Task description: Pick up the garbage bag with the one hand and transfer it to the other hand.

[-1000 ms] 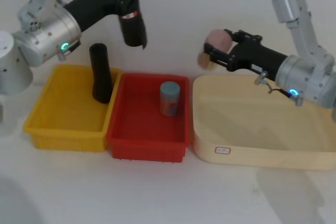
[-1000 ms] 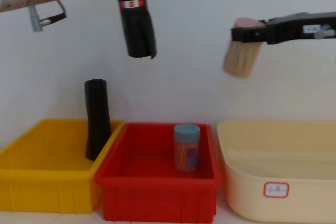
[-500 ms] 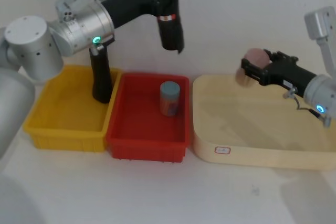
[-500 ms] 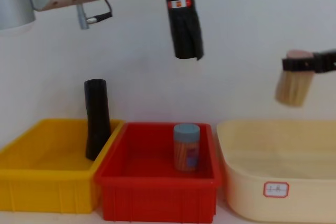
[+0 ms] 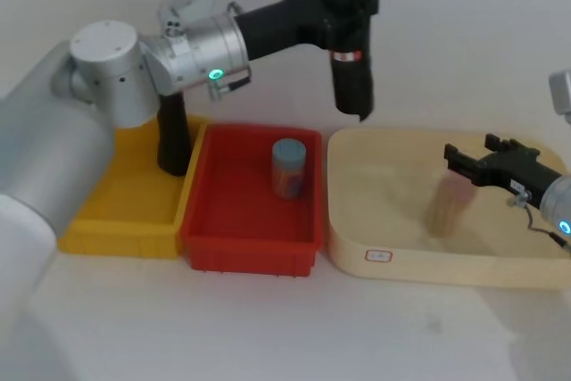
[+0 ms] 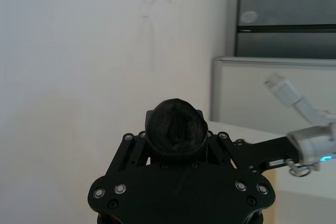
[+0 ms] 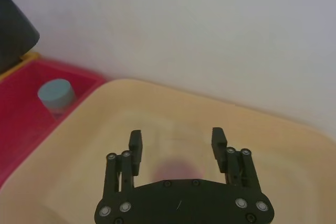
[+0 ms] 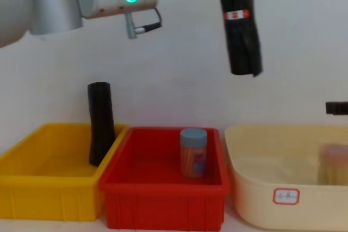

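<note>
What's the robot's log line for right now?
left gripper: shut on garbage bag, high over left end of cream tub | right gripper: open, low over cream tub | handover: not yet done

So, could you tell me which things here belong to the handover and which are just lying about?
Job: crinkly black garbage bag roll with a red-and-white band, held by the green-ringed left tool; open blue-ringed right tool over the cream tub.
Lying about: tall smooth black roll in the yellow bin; blue-lidded jar in the red bin; blurred tan cylinder in the tub.
</note>
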Robot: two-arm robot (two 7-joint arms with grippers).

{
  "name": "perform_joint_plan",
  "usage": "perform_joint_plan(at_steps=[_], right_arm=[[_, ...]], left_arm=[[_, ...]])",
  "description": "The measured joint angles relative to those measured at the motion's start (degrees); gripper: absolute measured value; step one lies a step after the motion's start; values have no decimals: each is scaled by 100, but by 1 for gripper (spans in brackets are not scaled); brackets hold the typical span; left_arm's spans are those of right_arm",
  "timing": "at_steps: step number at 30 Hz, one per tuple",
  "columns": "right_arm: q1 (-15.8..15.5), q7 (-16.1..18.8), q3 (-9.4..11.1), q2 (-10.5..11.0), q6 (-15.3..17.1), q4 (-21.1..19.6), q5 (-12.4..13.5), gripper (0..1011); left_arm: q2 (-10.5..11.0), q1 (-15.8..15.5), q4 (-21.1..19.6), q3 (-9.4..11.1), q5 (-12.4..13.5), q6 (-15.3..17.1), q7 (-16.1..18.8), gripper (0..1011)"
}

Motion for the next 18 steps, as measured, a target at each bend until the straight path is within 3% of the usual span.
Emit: perform_joint_plan(at_steps=[3,4,6,7,9,12,18], right_arm=[[-83,-52,61,-5,11,26,27,850],[-83,-52,61,-5,11,26,27,876],[-120,-73,87,-8,17,36,37,923],[-130,-79,99,-9,18,40,40,941],[-157,-99,123,-11,22,48,47,1000],[-189,-101,142,-13,24,42,54,999],[-249,42,148,30,13,-65,82,999]], left_arm=[[-269,-253,586,112,-60,-98,-319,371],[-269,-253,586,112,-60,-98,-319,371],[-596,-594,1384,267,-198,-314,-638,371],[-596,-594,1384,267,-198,-314,-638,371],[-803,-816,1910,373,-292,-443,-825,371],[-1055,-1087,2543,508,-421,-622,-1075,371],[-1323,-1374,3189,639,-547,-796,-1317,371]])
